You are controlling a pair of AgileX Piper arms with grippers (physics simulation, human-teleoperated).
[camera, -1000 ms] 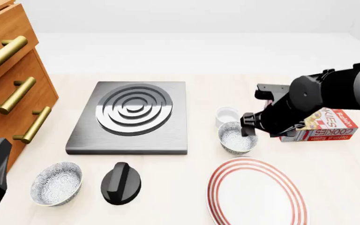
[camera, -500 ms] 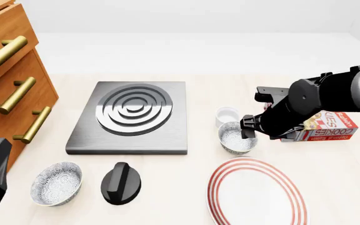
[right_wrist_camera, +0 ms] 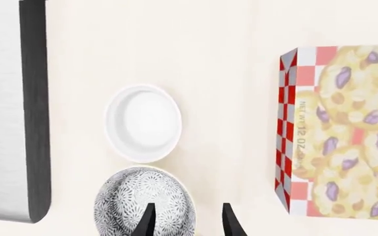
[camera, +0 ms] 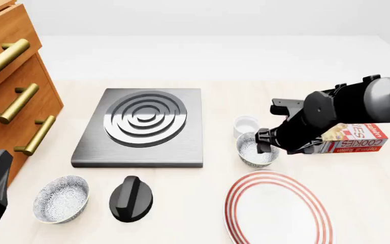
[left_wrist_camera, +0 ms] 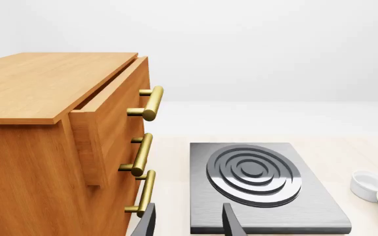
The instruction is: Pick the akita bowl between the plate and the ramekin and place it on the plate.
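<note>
Looking down from the right wrist, the right gripper (right_wrist_camera: 183,221) has its fingers spread, one over the akita bowl (right_wrist_camera: 144,201) and one outside its rim. Only the front view shows the plate (camera: 278,209), near and right of that bowl, with the ramekin (camera: 247,124) just behind. A cookie box (camera: 355,137) lies right. The left gripper (left_wrist_camera: 187,222) hangs open by the wooden drawers (left_wrist_camera: 57,147) and the metal burner plate (left_wrist_camera: 258,182). A second patterned bowl (camera: 61,198) and black knob (camera: 130,199) sit on the pale table (camera: 181,203).

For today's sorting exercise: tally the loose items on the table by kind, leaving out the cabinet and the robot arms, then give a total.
Patterned bowls: 2 (akita bowl, second bowl)
Ramekin: 1
Plate: 1
Stove burner plate: 1
Black knob: 1
Cookie box: 1
Total: 7
</note>
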